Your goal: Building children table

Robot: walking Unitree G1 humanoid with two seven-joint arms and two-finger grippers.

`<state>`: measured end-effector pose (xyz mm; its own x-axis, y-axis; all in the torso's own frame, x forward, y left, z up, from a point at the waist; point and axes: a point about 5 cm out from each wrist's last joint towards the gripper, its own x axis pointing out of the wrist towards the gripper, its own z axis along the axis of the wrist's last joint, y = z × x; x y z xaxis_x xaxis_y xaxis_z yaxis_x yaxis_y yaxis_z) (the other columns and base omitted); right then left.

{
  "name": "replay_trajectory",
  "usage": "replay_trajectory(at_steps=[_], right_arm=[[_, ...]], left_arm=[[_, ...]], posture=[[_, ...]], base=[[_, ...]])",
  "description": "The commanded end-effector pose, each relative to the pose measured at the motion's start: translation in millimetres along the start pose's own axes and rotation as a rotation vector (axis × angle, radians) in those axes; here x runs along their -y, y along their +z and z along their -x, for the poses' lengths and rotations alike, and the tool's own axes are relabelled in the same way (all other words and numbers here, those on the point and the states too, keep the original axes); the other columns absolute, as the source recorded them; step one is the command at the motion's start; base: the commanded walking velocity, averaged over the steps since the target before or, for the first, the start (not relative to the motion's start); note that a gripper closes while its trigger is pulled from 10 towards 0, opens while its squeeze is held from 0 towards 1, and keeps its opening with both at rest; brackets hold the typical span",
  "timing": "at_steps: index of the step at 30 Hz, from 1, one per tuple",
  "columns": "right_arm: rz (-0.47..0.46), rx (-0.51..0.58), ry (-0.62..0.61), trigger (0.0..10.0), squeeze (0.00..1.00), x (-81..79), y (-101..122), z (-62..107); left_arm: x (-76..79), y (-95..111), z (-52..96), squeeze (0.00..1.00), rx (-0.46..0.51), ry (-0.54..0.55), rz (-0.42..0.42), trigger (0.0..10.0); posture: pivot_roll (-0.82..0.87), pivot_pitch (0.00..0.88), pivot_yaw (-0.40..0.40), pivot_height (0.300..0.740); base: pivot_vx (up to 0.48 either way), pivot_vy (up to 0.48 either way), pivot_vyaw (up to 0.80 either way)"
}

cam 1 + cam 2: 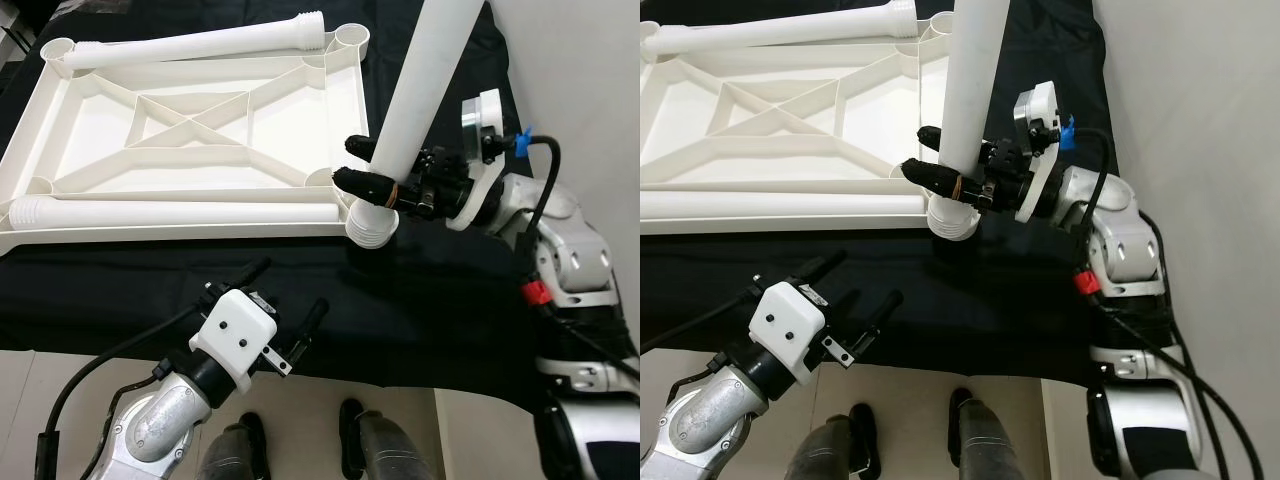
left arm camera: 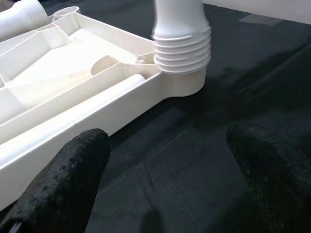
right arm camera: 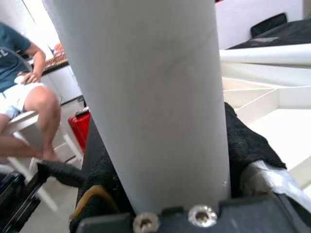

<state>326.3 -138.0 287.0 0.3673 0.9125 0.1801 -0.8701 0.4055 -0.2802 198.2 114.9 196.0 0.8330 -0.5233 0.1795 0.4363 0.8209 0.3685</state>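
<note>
Here the white table leg [image 1: 425, 90] stands nearly upright, its upper end cut off by the top of the head views, so its full length cannot be seen. Its ribbed, threaded lower end [image 2: 182, 46] sits at the corner socket [image 2: 187, 82] of the upturned white tabletop [image 1: 200, 120]; whether the threads are seated inside the socket or merely resting on its rim cannot be told. The leg is smooth, plain white plastic, a round tube that widens slightly toward the ribbed collar.

The right gripper [image 1: 365, 165] pinches this leg just above the collar, one black finger on each side of the tube, with the far finger partly hidden behind it. In the right wrist view the tube blocks most of the scene, with black finger padding [image 3: 243, 141] bulging out beside it.

The tabletop lies underside up on a black cloth [image 1: 420, 310], its cross-braced ribs showing. Two more white legs lie flat on it: one [image 1: 190, 45] along the far edge, another [image 1: 170, 212] along the near edge, running toward the socket.

Nearer than the tabletop, the left gripper [image 1: 290, 310] hovers over the black cloth with its fingers [image 2: 63, 179] spread apart, holding nothing.

Beyond the leg in the right wrist view, a seated person [image 3: 24, 92] is partly cut off at the frame edge, next to a red bin [image 3: 80, 128].
</note>
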Motion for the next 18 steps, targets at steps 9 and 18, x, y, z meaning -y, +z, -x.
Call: replay_trajectory(at_steps=[9, 18], right_arm=[[0.036, -0.057, -0.142, 10.0, 0.00, 4.7, -15.2, -3.4], [0.061, -0.106, -0.130, 10.0, 0.00, 6.6, -15.5, 7.3]], left_arm=[[1.4, -5.6, 2.4, 0.00, -0.021, -0.008, 0.001, 10.0], [1.9, -6.1, 2.6, 0.00, -0.021, -0.009, 0.002, 10.0]], posture=[[-0.02, 0.354, -0.012, 0.740], [-0.03, 0.348, -0.013, 0.740]], base=[[0.000, 0.000, 0.00], [0.000, 0.000, 0.00]])
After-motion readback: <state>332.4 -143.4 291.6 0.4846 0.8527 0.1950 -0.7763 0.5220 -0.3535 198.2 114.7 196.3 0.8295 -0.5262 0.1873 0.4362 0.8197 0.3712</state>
